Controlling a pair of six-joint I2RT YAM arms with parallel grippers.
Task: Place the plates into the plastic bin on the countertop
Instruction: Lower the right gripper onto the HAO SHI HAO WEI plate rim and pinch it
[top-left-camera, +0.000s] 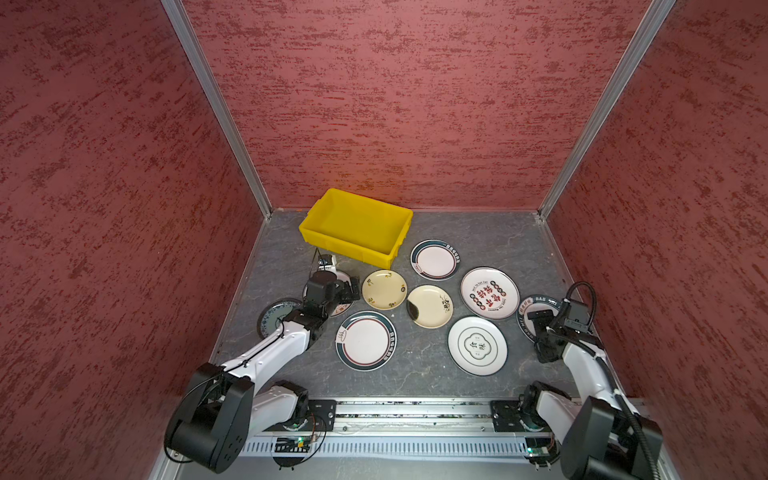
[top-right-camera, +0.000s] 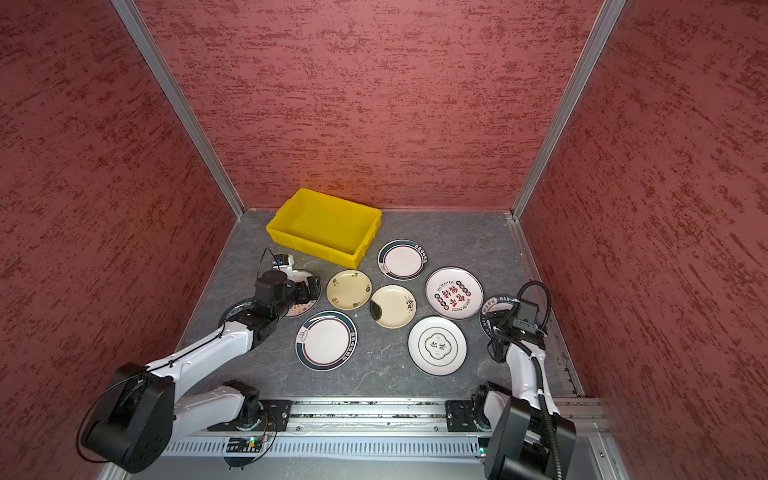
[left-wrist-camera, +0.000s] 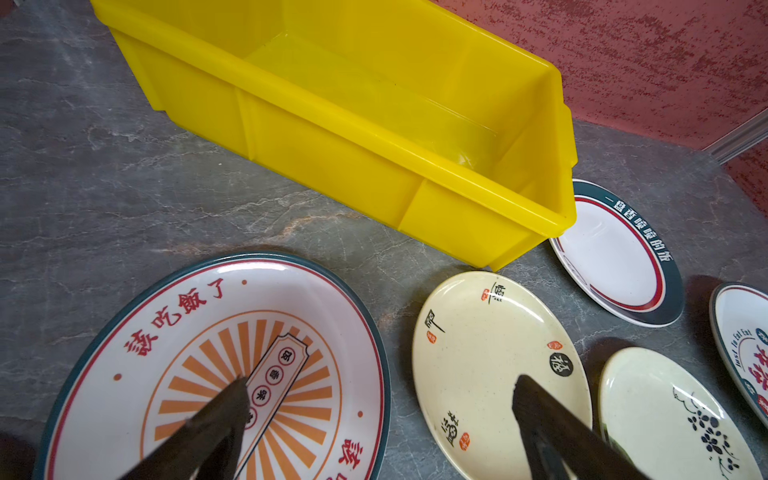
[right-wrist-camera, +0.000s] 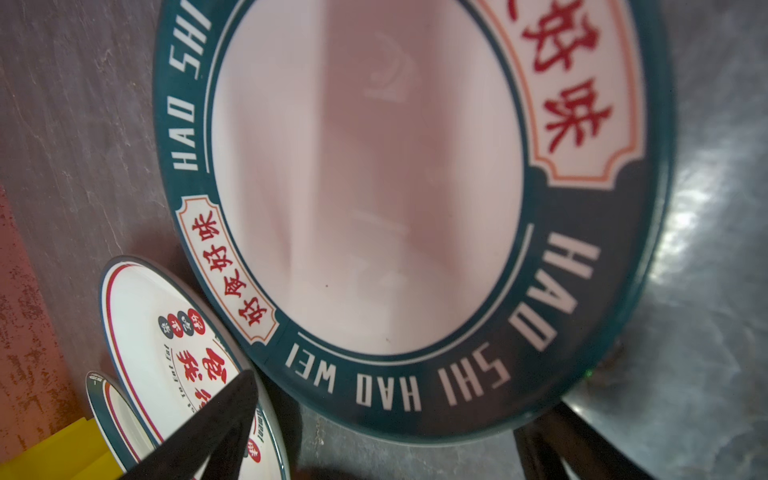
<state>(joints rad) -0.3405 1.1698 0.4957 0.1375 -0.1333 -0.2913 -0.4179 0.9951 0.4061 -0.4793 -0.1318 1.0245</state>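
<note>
Grey surface (top-left-camera: 415, 382) carries nine plates (top-left-camera: 365, 340), none binned yet: left fingers (left-wrist-camera: 224, 415) spread wide and empty over the sunburst plate (left-wrist-camera: 187, 316), right fingers (right-wrist-camera: 224, 415) likewise over the green-rimmed plate (right-wrist-camera: 365, 187). Next, I judge, each must straddle a rim and pinch. Farthest back, the yellow bin (top-left-camera: 345, 247) sits empty, mouth up, long axis crosswise, slightly slanted.

green-rimmed plate (right-wrist-camera: 365, 187): "HAO SHI HAO WEI" | sunburst plate (left-wrist-camera: 199, 332): "該吃飯了" | cream plate (left-wrist-camera: 490, 353): "福"

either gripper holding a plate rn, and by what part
Nothing is held: left gripper open by the sunburst plate, right gripper open over the HAO SHI plate.
</note>
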